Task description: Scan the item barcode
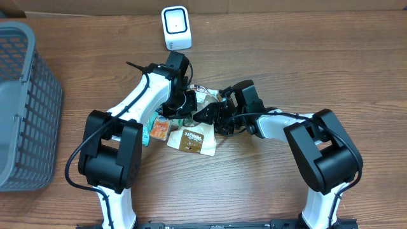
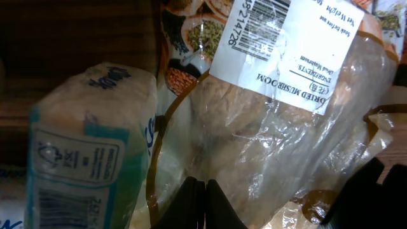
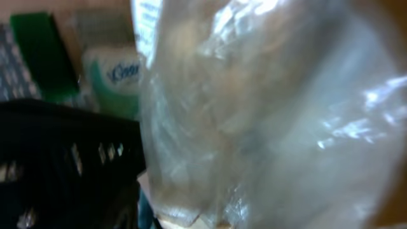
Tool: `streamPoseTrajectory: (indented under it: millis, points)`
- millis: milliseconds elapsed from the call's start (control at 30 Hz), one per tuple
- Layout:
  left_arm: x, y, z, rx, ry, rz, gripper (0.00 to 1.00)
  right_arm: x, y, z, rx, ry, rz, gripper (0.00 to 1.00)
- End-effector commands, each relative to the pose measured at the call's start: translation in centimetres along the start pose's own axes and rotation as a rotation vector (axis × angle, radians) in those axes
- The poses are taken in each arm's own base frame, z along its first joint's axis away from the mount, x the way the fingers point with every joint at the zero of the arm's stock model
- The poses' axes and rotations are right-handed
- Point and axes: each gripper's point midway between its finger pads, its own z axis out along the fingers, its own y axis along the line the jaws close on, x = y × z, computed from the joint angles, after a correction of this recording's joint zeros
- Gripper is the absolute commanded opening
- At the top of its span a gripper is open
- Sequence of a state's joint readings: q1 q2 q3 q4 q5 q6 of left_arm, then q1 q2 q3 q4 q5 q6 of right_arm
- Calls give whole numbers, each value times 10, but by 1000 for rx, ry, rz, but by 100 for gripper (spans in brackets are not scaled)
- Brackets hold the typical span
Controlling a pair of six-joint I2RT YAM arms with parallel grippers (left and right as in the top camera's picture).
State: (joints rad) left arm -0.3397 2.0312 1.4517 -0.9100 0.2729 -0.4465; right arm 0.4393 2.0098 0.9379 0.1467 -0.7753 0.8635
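Observation:
A clear plastic bag of dried mushrooms (image 2: 267,146) fills the left wrist view, and its white label with the barcode (image 2: 259,28) faces that camera. My left gripper (image 2: 205,184) is shut, its tips pinching the thin film at the bag's lower edge. In the overhead view the bag (image 1: 206,95) sits between the left gripper (image 1: 183,102) and the right gripper (image 1: 208,114). The bag (image 3: 267,114) also fills the right wrist view and hides the right fingers. The white scanner (image 1: 176,27) stands at the back of the table, apart from both arms.
A teal tissue pack (image 1: 147,130) and an orange packet (image 1: 161,129) lie under the grippers. A grey basket (image 1: 25,108) stands at the left edge. The tissue pack (image 2: 82,140) lies just left of the bag.

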Motion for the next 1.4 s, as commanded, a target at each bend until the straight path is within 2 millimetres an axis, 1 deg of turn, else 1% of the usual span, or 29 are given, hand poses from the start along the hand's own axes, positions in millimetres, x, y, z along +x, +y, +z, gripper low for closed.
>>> streamPoseTrajectory:
  millis: [0, 100, 167, 233, 333, 433, 500, 567, 633, 767, 867, 933, 1000, 1067, 1133, 1267, 1367]
  points:
    - [6, 2, 6, 0, 30, -21, 4, -3, -20, 5, 46, -35, 37, 46]
    - [7, 2, 6, -2, 33, -22, 4, -3, -20, 5, 45, -34, 37, 33]
    - [7, 2, 6, -2, 33, -22, 4, -2, -19, 5, 41, -31, 37, 20]
    - [7, 2, 6, -2, 33, -22, 4, -2, -18, 4, 32, -24, 37, 10]
    - [7, 2, 6, -2, 31, -21, 4, -2, -13, -2, -2, -4, 20, 4]
    - [2, 2, 2, -1, 19, -11, 4, -4, 1, -15, -57, 10, -51, 4]
    - [-1, 1, -7, 0, 16, -16, 4, -6, 9, -28, -71, 4, -87, 4]
    - [-6, -2, -22, 3, 9, -2, 4, -7, 17, -42, -74, -8, -126, 4]
    - [-13, -7, -44, 9, -7, 33, 4, -8, 27, -60, -69, -28, -175, 4]
    - [-23, -24, -96, 26, -57, 124, 4, -5, 42, -99, -54, -70, -247, 4]
    - [-26, -38, -140, 44, -118, 195, 4, -3, 49, -131, -40, -109, -283, 4]
    - [-27, -41, -166, 49, -156, 234, 4, 0, 52, -149, -30, -133, -291, 4]
    - [-28, -36, -189, 36, -182, 240, 4, 3, 54, -167, -16, -152, -301, 4]
    - [-28, -21, -210, 4, -199, 216, 4, 7, 55, -180, -3, -163, -316, 4]
    - [-27, 0, -228, -23, -208, 196, 4, 12, 53, -190, 16, -172, -320, 4]
    - [-27, 47, -252, -53, -208, 115, 4, 15, 41, -196, 102, -191, -300, 4]
    - [-33, 77, -263, -40, -232, 67, 4, 17, 45, -193, 92, -180, -316, 4]
